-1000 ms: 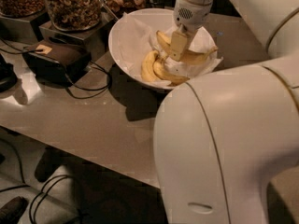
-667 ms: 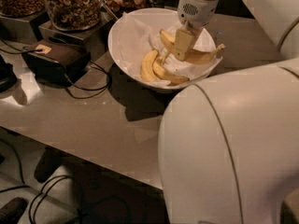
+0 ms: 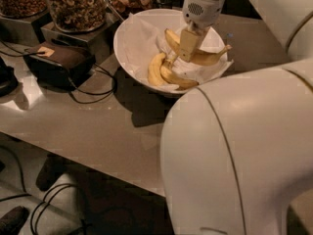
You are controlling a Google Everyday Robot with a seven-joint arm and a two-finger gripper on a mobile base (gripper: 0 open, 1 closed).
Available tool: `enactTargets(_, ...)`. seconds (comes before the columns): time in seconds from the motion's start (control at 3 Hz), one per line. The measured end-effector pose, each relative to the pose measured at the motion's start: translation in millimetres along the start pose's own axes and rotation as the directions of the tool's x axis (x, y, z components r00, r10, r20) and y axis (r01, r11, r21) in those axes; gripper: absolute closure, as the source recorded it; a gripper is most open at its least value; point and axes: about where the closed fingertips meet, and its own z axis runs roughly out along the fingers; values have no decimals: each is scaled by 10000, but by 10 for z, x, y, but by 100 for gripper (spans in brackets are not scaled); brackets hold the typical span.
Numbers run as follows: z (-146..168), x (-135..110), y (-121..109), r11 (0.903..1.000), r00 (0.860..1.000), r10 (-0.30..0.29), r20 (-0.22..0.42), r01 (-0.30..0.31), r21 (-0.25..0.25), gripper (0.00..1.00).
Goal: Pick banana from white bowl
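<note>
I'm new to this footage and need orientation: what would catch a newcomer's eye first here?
The robot's bulky white arm casing fills the lower right foreground. Behind it, the gripper hangs inside the white bowl, right at the long banana. Glass jars of nuts stand at the top left.

matt gripper (image 3: 187, 53) above crinkled paper (image 3: 139, 38) in glossy white bowl (image 3: 127, 66)

The white bowl (image 3: 132, 38) sits on the bench (image 3: 98, 126), nut jars (image 3: 78, 6) behind it to the left. Inside, the pincer (image 3: 188, 48) hangs at the banana (image 3: 209, 58), two shorter bananas (image 3: 156, 70) in front.
</note>
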Motion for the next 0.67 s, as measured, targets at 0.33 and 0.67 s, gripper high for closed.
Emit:
enactTargets(0.33,-99,17,143,9991,9990,413,-190,-414,-42,100)
enactTargets(0.67,-216,141,373,9954,9955,939,128,-936,-227,100)
